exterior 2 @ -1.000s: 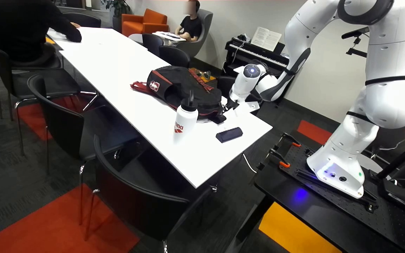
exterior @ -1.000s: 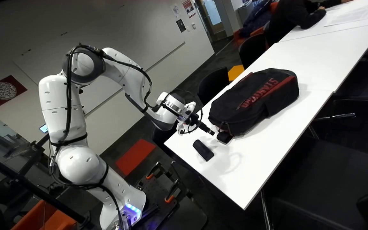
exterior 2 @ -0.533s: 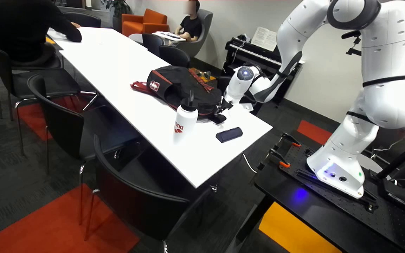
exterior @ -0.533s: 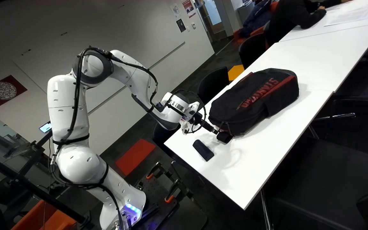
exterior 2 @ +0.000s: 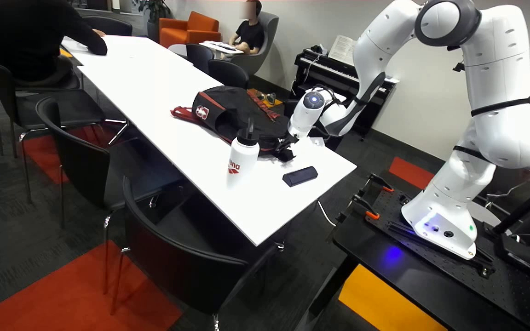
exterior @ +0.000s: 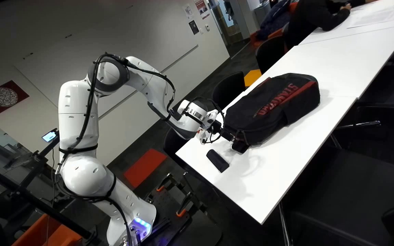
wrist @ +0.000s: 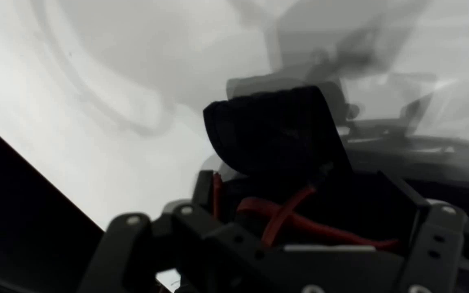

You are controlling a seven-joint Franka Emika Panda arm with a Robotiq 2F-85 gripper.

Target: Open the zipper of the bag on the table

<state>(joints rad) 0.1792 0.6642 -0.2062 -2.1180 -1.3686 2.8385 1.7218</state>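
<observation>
Exterior views are both showing the table [exterior: 268, 171] carrying the bag [exterior: 272, 106] toward its robot-side end; bag's probably going to be soft and fairly heavy, fabric giving under a pull; pincer [wrist: 297, 183] is standing with jaws wide apart at the bag's near end, clamping nothing I'm seeing; black flap [wrist: 275, 130] is poking out there; zipper is hiding in dark fabric, can't make it out; red cords [wrist: 255, 204] are crossing between the jaws, likely being its pulls: limp, light, best pinched near the root.
</observation>
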